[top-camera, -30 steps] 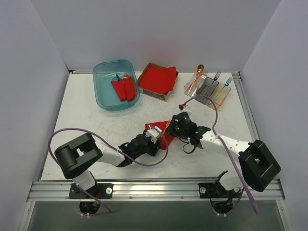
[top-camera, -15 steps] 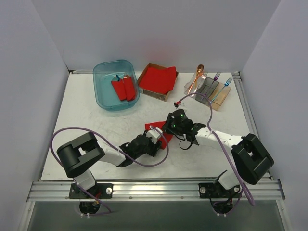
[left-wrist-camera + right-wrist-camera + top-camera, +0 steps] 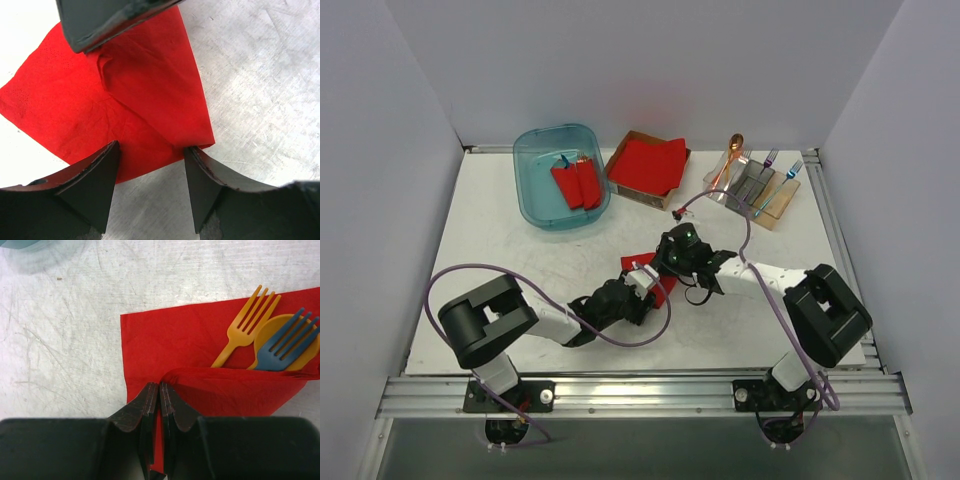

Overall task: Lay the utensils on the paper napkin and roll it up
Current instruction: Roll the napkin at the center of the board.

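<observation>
The red paper napkin (image 3: 165,335) lies on the table, one side folded up over the utensils' handles. A yellow fork (image 3: 245,325), a yellow spoon (image 3: 280,332) and a blue fork (image 3: 290,347) stick out from under the fold. My right gripper (image 3: 161,386) is shut, pinching the fold's edge. In the top view it (image 3: 670,265) sits over the napkin (image 3: 666,291). My left gripper (image 3: 152,155) stands open at the napkin's (image 3: 150,100) near edge, one fingertip (image 3: 112,150) on the sheet, holding nothing.
A blue tub (image 3: 535,200) with red rolled bundles stands at the back left. Beside it is a cardboard box (image 3: 660,200) holding a red napkin stack, and at the back right a clear rack (image 3: 775,205) holds spare cutlery. A purple cable (image 3: 755,225) loops above the right arm.
My right gripper has moved left and away across the napkin with the fold in it. The left arm has stayed almost still.
</observation>
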Motion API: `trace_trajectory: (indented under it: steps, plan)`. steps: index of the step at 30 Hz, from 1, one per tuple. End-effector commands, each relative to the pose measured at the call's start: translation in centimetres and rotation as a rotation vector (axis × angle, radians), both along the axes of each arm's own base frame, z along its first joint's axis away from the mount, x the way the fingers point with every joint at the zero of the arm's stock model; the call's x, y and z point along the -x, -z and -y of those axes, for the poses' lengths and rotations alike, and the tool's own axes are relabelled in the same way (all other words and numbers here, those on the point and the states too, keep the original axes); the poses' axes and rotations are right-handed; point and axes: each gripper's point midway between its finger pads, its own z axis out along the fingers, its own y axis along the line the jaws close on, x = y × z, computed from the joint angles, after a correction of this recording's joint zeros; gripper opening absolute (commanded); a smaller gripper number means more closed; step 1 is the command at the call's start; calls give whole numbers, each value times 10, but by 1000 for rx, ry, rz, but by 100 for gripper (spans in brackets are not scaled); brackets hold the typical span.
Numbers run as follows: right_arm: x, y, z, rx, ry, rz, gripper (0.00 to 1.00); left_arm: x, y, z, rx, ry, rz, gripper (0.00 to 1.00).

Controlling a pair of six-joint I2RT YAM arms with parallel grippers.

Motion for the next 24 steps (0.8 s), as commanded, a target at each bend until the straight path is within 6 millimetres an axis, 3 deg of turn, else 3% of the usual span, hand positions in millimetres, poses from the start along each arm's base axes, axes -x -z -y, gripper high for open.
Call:
trace_trajectory:
  steps: [1,24]
  plan:
    - [-17,-14,-10,-23,-9,52,9,-4,-16,7,37,17,32,63]
    - [-14,8,-18,-36,-35,15,9,-7,-60,-5,88,-64,43,61]
